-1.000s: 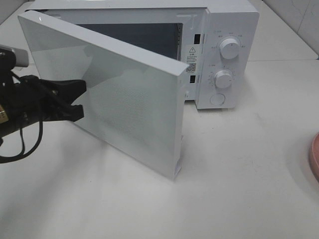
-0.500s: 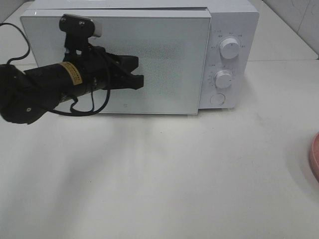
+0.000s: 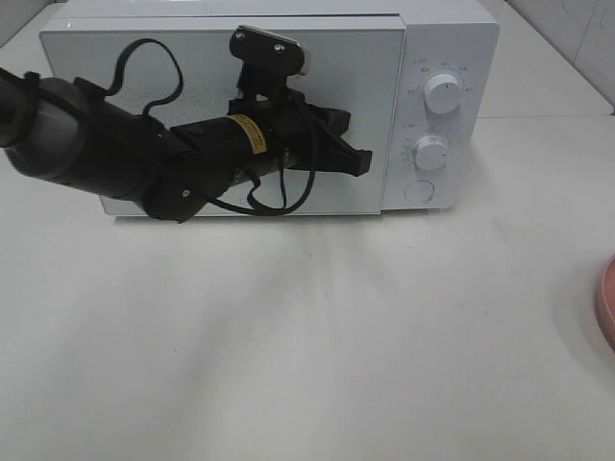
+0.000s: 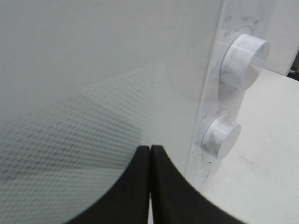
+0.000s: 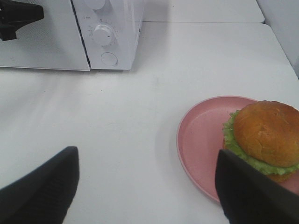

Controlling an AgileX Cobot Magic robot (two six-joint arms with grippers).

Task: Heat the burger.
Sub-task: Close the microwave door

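On the pink plate point(image 5: 201, 135) at the right-hand end of the worktop point(image 5: 140, 93), the burger point(image 5: 264, 137) sits toward the plate's far side from the microwave point(image 3: 437, 106), upright, bun uppermost, lettuce frilled beneath; it is round, so no long axis governs the approach; the right hand point(image 5: 147, 186) hangs above the bare worktop just beside the plate, fingers spread wide and holding nothing, the burger lying ahead of it and close to one finger; this hand is plainly the nearer of the two; the left hand point(image 3: 351, 158) is well apart, across the front of the microwave door point(image 3: 192, 67), fingers pressed together on nothing, tips toward the two dials point(image 3: 442, 91); the door appears shut, so in my judgement the burger cannot go in until it is reopened; the worktop between plate and microwave is white, smooth and flat; a tiled wall stands behind; only the plate's rim point(image 3: 605, 303) shows in the high view
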